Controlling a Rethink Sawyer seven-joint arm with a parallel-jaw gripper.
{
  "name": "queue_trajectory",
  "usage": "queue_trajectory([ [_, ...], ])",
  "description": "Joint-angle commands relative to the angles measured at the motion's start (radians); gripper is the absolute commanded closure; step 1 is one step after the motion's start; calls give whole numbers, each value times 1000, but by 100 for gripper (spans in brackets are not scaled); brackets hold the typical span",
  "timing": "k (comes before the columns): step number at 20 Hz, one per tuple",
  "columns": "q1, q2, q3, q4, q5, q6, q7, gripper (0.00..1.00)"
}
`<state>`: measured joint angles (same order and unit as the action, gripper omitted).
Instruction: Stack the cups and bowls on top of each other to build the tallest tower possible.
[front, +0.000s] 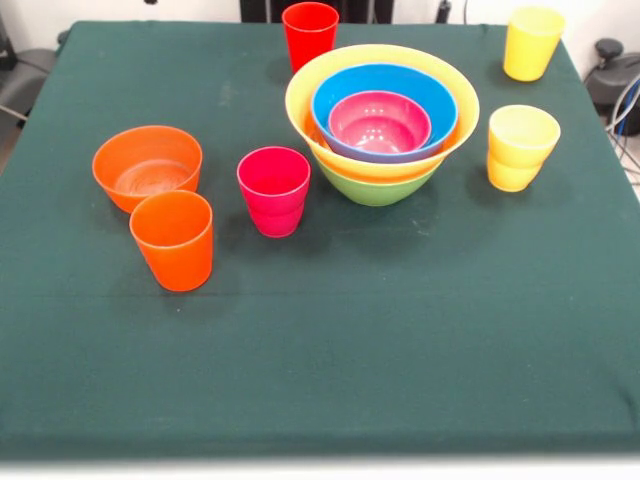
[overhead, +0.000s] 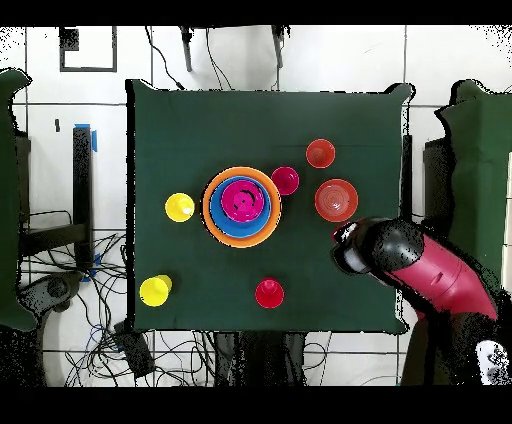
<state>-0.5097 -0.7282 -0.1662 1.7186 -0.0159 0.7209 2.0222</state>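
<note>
A: Where is the tower (front: 381, 125)?

B: Right of centre on the green-clothed table (front: 330, 350): green bowl (front: 375, 188) at the bottom, then yellow, blue and pink nested. An orange bowl (front: 147, 165) and five cups stand loose around it.

A: And the arm?

B: Only the overhead view shows the red and black arm (overhead: 420, 265), over the table's edge near the orange bowl. Whether the pincer is wide or narrow cannot be told. Cables trail over the white tiled floor (overhead: 330, 60).

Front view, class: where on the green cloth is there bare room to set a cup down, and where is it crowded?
Free: the wide near strip below the orange cup and pink cup. Crowded: around the nested bowls, flanked by a red cup and yellow cups.
</note>
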Motion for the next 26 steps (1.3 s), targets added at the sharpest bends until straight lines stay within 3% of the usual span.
queue_trajectory([
  [1, -22, 90, 163, 28, -133, -80, -169, 0],
  [9, -60, 125, 205, -16, -198, -86, -158, 0],
  [18, -118, 252, 254, -105, -273, -145, -150, 0],
  [26, -143, 277, 284, -145, -285, -107, -131, 0],
])
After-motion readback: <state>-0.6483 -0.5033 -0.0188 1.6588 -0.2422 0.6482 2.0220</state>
